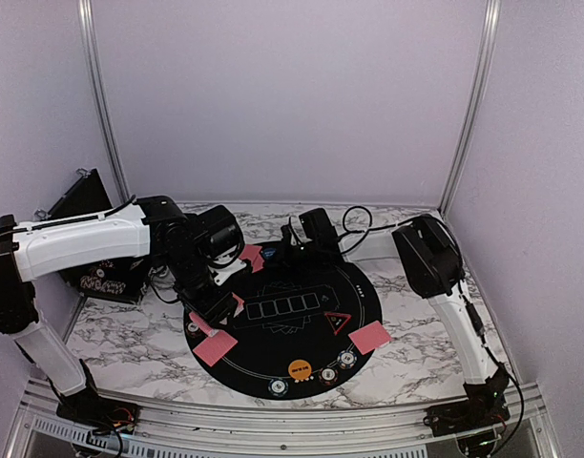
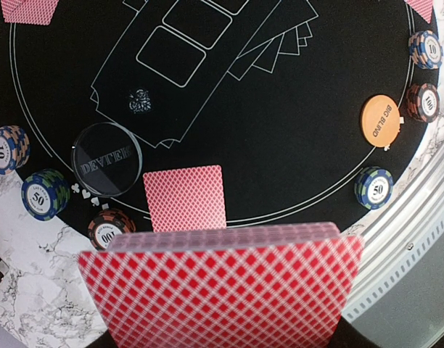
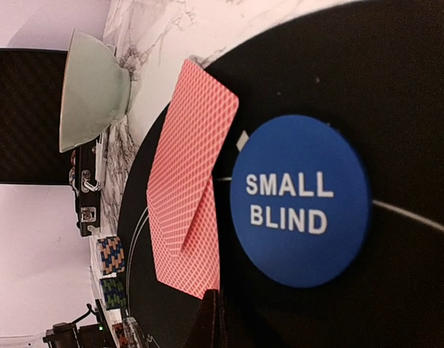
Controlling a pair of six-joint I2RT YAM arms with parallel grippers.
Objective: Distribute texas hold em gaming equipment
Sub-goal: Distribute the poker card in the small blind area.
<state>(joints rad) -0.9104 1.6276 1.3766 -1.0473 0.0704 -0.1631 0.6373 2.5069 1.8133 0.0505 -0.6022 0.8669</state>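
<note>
Step in hand: dealing cards to the seats round the black mat [image 1: 364, 286].

Left hand [image 1: 211, 307]: over the left side of the mat, pinching a deck of cards [image 2: 222, 290], red backs to the wrist camera. The finger pads are hidden behind the deck.

Directly beyond the deck, a single card [image 2: 186, 197] lies face down across the mat's ring line. A clear dealer disc [image 2: 107, 159] and three chip stacks [image 2: 44, 192] sit just beside it.

Right hand [image 3: 211, 322]: at the far side of the mat, fingers pressed together, nothing between them. The tips are close to the blue disc [image 3: 300, 199], but I cannot tell whether they touch it. Two overlapping cards [image 3: 189, 188] lie just left of that disc.

A further pink card patch [image 1: 370, 336] lies at the near right. An orange disc [image 1: 300, 368] lies at the near edge with chips on either side.

Judgement: discs and chips look placed and the deal is partly done. The near-left seat shows one card, the far seat two.

Next move, as I read it: get the top card alone off the deck and onto the near-left card. The backs look slick, so two could slide off together. The left hand cannot peel a card by itself, so the right hand would need to cross over and open first.
</note>
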